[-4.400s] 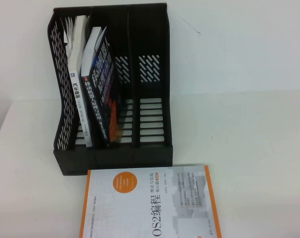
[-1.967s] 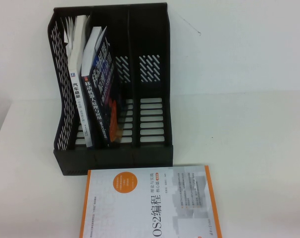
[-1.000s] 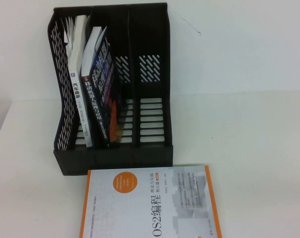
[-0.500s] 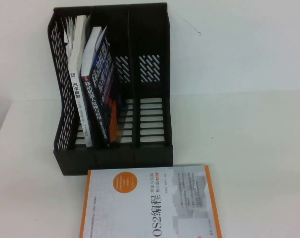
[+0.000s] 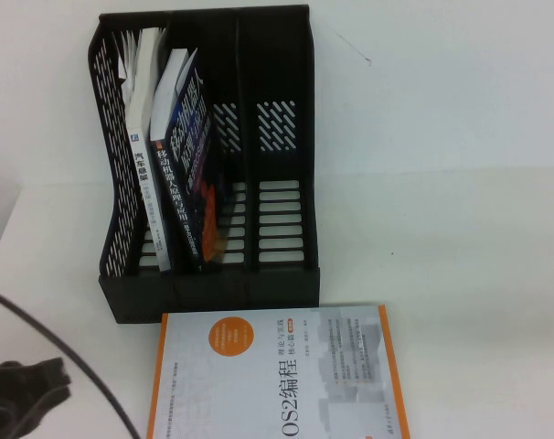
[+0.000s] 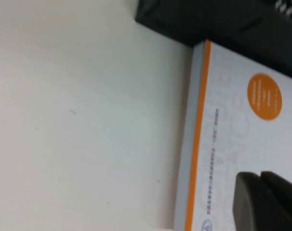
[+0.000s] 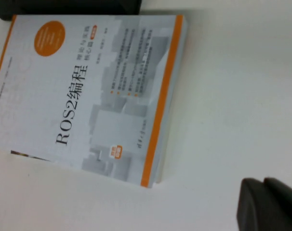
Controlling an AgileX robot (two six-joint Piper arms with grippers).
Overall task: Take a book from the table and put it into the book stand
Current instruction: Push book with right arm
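Note:
The book, white-grey with orange stripes and a "ROS2" title, lies flat on the table just in front of the black book stand. The stand's right slot is empty. My left gripper is shut with nothing in it, and it hovers over bare table just left of the book. My right gripper is also shut and empty, over bare table to the right of the book. In the high view the left arm shows at the lower left.
A white book stands in the stand's left slot and a dark blue book leans in the middle slot. A black cable arcs across the table's lower left. The stand's front base is close behind the book.
The left arm and its cable have come into the high view at the lower left, and a sliver of the right arm shows at the right edge. The book has not moved.

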